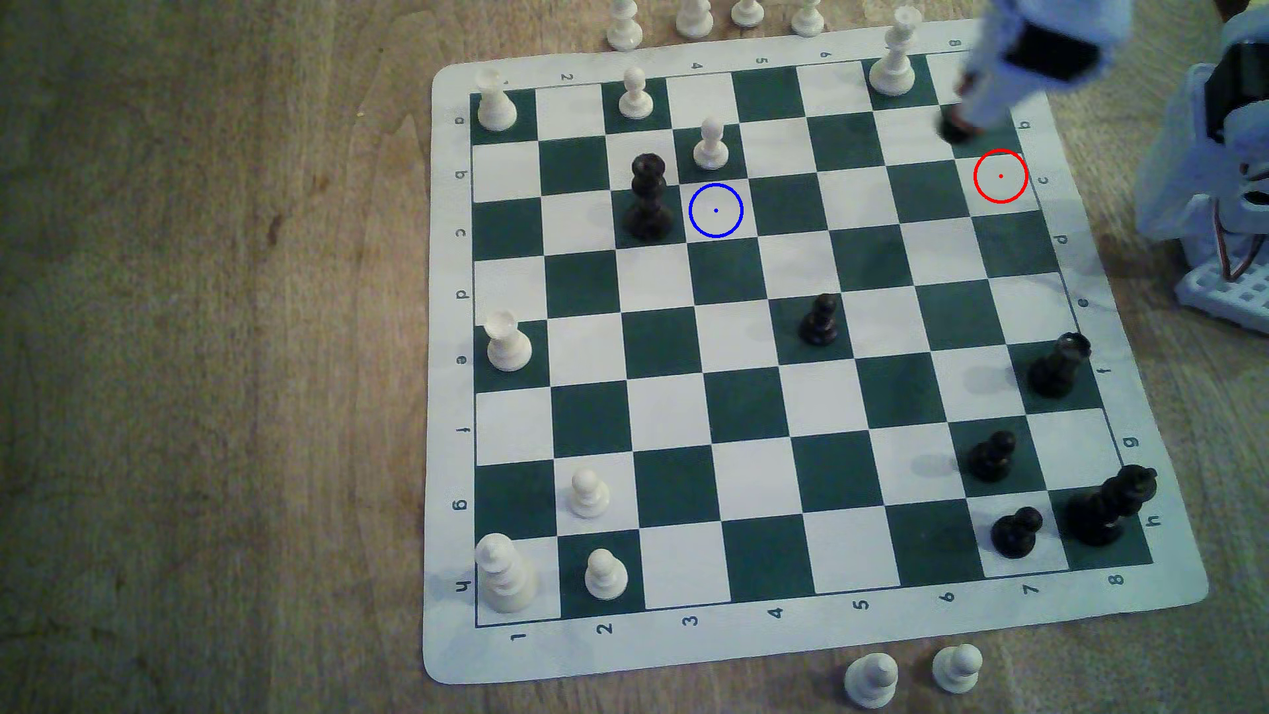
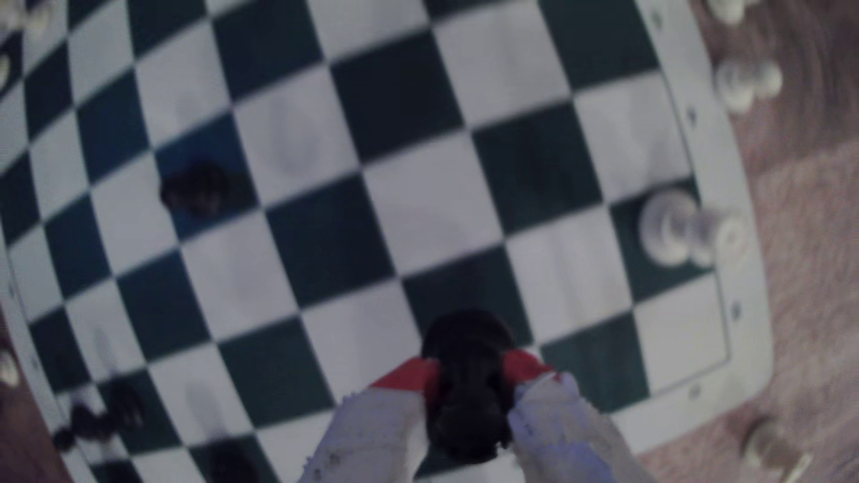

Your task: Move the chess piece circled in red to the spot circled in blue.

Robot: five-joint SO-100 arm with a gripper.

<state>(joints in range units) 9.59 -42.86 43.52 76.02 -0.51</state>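
While the end effector grips the black rook between red-tipped fingers, carry it high over the white pawn, descending straight onto the blue-ringed square beside the tall black piece.

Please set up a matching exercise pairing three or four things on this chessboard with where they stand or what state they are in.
Things:
1. black rook
2. blue ring
3. red ring
4. tall black piece

States:
A. beside the blue ring, on a green square
B. bare white square at the board's edge
C. clamped between the gripper fingers
D. bare white square below a white pawn

Pairs: 1-C, 2-D, 3-B, 4-A
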